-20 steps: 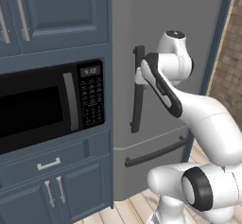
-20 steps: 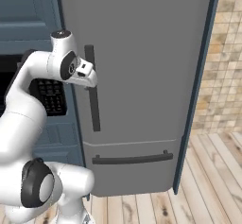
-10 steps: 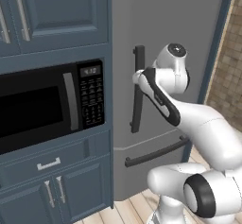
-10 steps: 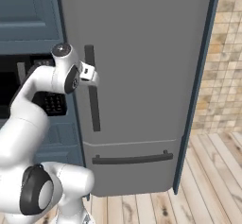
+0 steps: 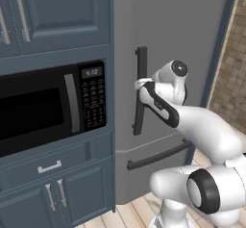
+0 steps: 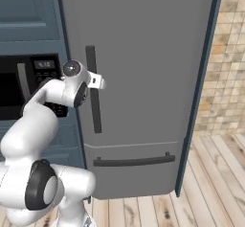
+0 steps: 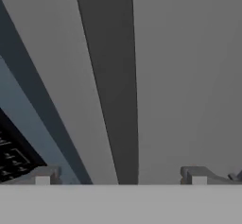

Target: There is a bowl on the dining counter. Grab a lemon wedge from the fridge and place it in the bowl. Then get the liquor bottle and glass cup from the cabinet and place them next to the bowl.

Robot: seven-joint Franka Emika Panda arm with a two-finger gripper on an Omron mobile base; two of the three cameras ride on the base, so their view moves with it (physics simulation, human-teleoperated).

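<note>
Your tool is at the fridge door, jaws spread wide w/ nothing between them. In the hand view the dark vertical handle runs up between the two fingertips, roughly centred, w/ grey door showing either side of it. The tips don't touch the bar yet.

From the left base view the tool sits at mid-height of the handle, arm reaching in from the lower right. Fridge is shut; the lower drawer's horizontal handle is below the arm.

Edges to mind: the fridge's left edge butts right against the blue cabinet column holding the black microwave, so there's little room on that side; microwave keypad is in the hand view's lower-left corner. On the right, door runs wide to a dark blue side panel, then tiled wall. Wood floor in front of the fridge is open on the right.
</note>
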